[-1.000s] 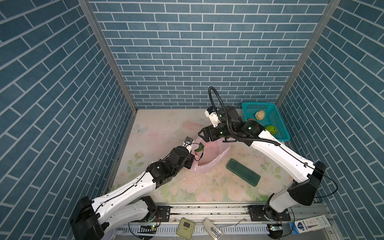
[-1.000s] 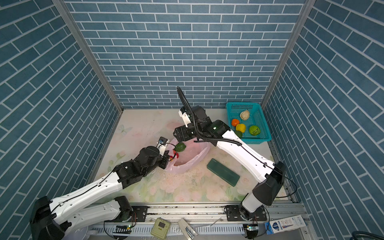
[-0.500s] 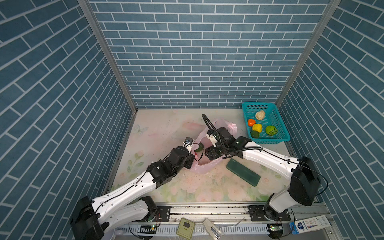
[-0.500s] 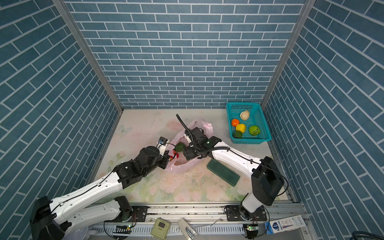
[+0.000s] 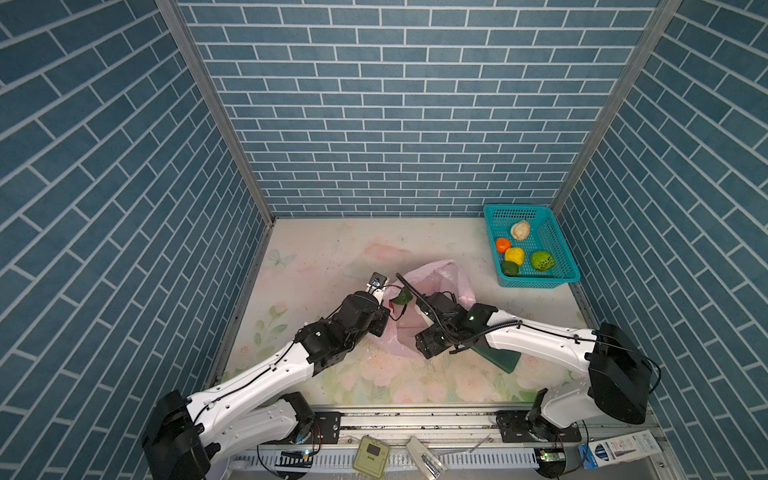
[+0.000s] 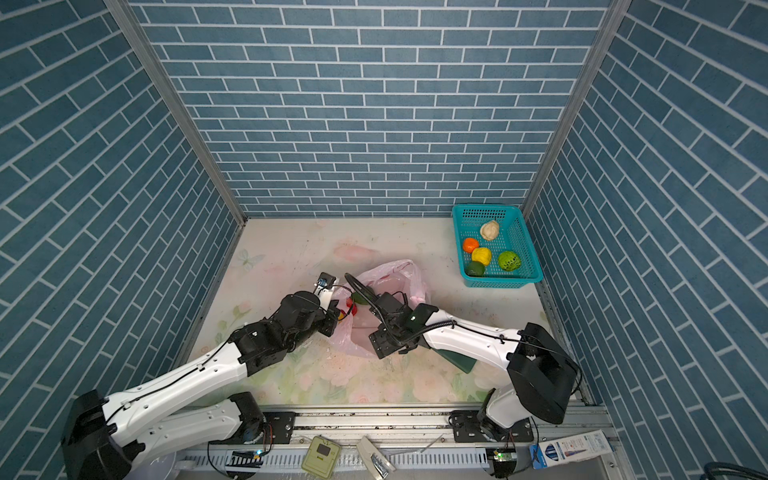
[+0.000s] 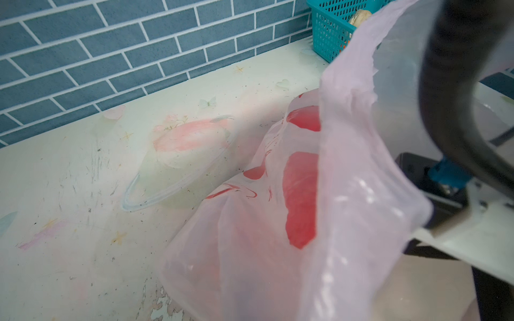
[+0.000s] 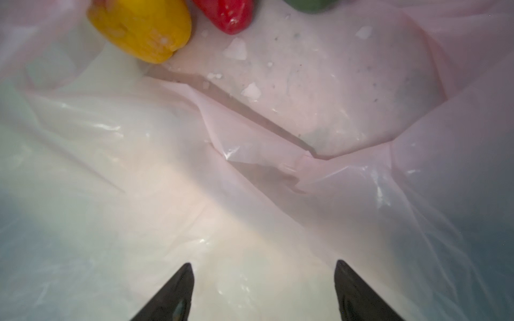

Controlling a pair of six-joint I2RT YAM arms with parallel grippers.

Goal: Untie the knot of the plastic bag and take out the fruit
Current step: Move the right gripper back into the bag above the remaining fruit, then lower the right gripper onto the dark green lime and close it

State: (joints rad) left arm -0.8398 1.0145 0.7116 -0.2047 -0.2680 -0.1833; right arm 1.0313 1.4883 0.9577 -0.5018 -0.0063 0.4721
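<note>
The right tool point(image 8: 263, 264) sat inside the plastic bag point(image 5: 440, 276), jaws spread wide and empty. The yellow fruit point(image 8: 141, 27) and red fruit point(image 8: 225, 14) lay well ahead of its tips, beyond a fold in the bag. The left tool point(image 5: 381, 323), clamped shut, seemingly pinched the bag's rim. Best to advance low, straddling one fruit without snagging the film.
</note>
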